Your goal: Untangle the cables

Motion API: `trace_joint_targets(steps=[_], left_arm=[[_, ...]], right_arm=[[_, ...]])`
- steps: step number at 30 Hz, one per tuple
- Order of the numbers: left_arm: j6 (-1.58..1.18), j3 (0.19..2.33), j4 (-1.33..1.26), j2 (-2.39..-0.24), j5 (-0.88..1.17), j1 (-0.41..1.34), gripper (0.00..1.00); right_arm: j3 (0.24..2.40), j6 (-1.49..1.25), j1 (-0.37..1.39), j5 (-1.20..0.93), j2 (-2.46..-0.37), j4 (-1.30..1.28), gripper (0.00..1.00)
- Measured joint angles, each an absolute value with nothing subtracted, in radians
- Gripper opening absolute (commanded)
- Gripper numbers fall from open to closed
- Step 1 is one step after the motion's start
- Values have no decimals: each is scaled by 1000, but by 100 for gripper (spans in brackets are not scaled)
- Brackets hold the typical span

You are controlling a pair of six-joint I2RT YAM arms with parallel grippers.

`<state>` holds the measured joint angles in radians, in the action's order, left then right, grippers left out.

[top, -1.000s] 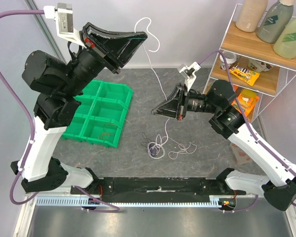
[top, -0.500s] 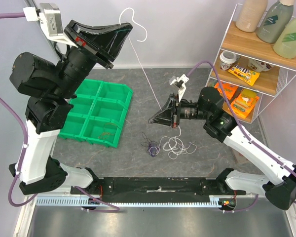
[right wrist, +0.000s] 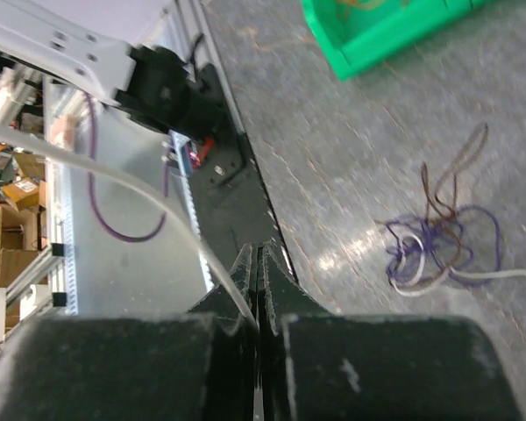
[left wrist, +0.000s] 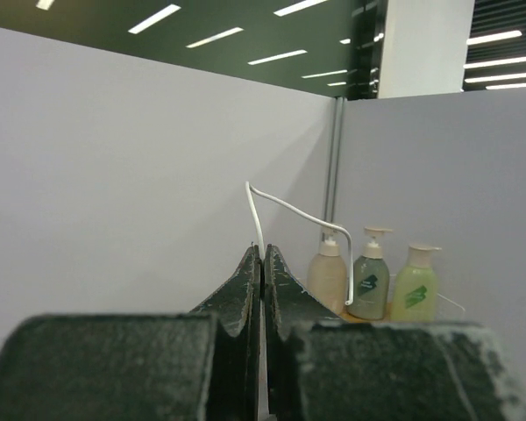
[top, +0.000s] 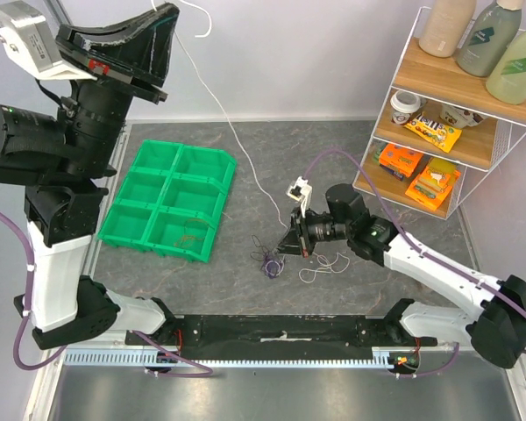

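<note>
Nearest, on the grey marbled bench (top: pixel 333 158): a loose clump of very thin purple, dark and white cables (top: pixel 269 261). Just beside it, the black right tool (top: pixel 282 249), pinched shut on 1 white strand (right wrist: pixel 88 168). Farthest and highest, the black left tool (top: pixel 170 10), clamped on the same strand. Likely light, limp, slippery; best taken close to the knot. Right wrist: the knot's loops. Left wrist: only the free white tail.

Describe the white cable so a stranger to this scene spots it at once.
Above the grey table with the green tray, the left gripper is raised high and the right gripper sits low. The white cable runs as a slanting line between them, both shut on it. Unlike the purple and dark strands clumped on the table, its long span hangs in the air.
</note>
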<state>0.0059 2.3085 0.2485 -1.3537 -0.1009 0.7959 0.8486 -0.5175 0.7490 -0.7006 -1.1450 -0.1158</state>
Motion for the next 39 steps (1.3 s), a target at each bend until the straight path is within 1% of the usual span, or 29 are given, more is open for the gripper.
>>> trace_joint_targets(steps=[6, 19, 20, 21, 23, 25, 26, 27, 31, 34, 36, 38, 39], left_arm=[[87, 2300, 236, -1345, -159, 796, 2], [340, 2284, 247, -1349, -282, 798, 2], [351, 2284, 249, -1350, -286, 799, 2], [364, 2284, 250, -1351, -289, 799, 2], [388, 2284, 241, -1354, -293, 799, 2], [407, 2284, 178, -1353, -307, 797, 2], [411, 2284, 162, -1347, -311, 797, 2], [414, 2282, 138, -1339, -314, 797, 2], [417, 2218, 68, -1270, -335, 796, 2], [421, 2149, 31, -1220, -357, 796, 2], [435, 2118, 10, -1201, -374, 795, 2], [455, 2101, -7, -1203, -396, 794, 2], [467, 2097, -12, -1209, -411, 793, 2]], right_arm=[[759, -493, 749, -641, -1194, -105, 0], [757, -469, 751, -566, -1321, 1, 0], [757, -466, 751, -566, -1335, 9, 2], [757, -463, 751, -566, -1344, 15, 7], [757, -456, 751, -558, -1349, 8, 11], [737, -452, 751, -539, -1349, -34, 18], [725, -451, 751, -528, -1348, -59, 27], [716, -451, 750, -521, -1345, -80, 34], [698, -456, 750, -505, -1283, -156, 53], [709, -456, 751, -492, -1192, -176, 55], [735, -456, 751, -486, -1145, -189, 61], [776, -459, 751, -472, -1116, -202, 73], [791, -462, 751, -469, -1108, -205, 78]])
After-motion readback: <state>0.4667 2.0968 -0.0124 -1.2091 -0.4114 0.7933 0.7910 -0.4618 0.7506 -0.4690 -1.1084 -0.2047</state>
